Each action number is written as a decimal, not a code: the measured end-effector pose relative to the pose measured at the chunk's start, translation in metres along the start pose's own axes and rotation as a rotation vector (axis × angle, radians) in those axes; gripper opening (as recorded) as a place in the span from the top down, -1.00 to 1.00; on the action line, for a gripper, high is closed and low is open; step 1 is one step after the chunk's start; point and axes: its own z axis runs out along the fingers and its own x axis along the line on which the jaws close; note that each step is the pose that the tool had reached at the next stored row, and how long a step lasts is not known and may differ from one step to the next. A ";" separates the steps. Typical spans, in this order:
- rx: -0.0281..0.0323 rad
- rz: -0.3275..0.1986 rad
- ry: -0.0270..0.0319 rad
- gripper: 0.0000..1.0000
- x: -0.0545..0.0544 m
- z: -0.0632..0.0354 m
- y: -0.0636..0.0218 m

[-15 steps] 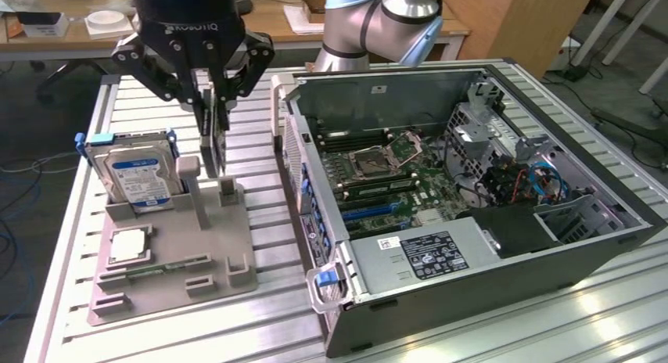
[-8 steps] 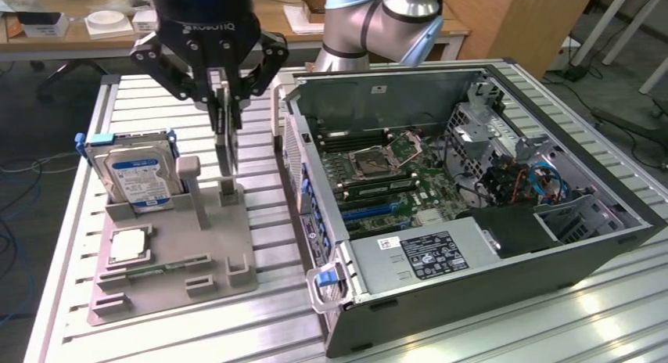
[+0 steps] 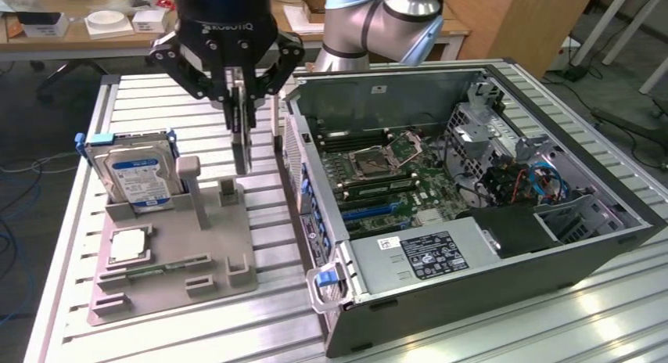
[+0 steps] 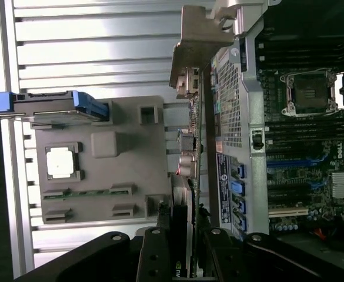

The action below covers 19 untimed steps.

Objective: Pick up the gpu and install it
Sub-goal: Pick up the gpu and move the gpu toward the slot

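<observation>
My gripper hangs above the grey holder block, shut on the gpu. The card is a slim dark board held upright and edge-on, lifted clear of the block, with its lower end just above the block's back posts. In the wrist view the gpu runs away from my fingers, and its silver end bracket is at the far end. The card sits just outside the wall of the open computer case, whose motherboard lies exposed inside.
On the holder block stand a silver hard drive with a blue-and-white label, a processor chip and a narrow green memory stick. The slatted metal table extends around both. Cables and drive bays fill the case's far side.
</observation>
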 end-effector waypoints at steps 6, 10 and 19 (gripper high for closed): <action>0.0001 0.000 0.0000 0.46 -0.012 0.0009 0.0009; 0.0000 0.000 -0.0002 0.46 -0.019 0.0016 0.0014; -0.0001 0.000 -0.0009 0.46 -0.036 0.0031 0.0027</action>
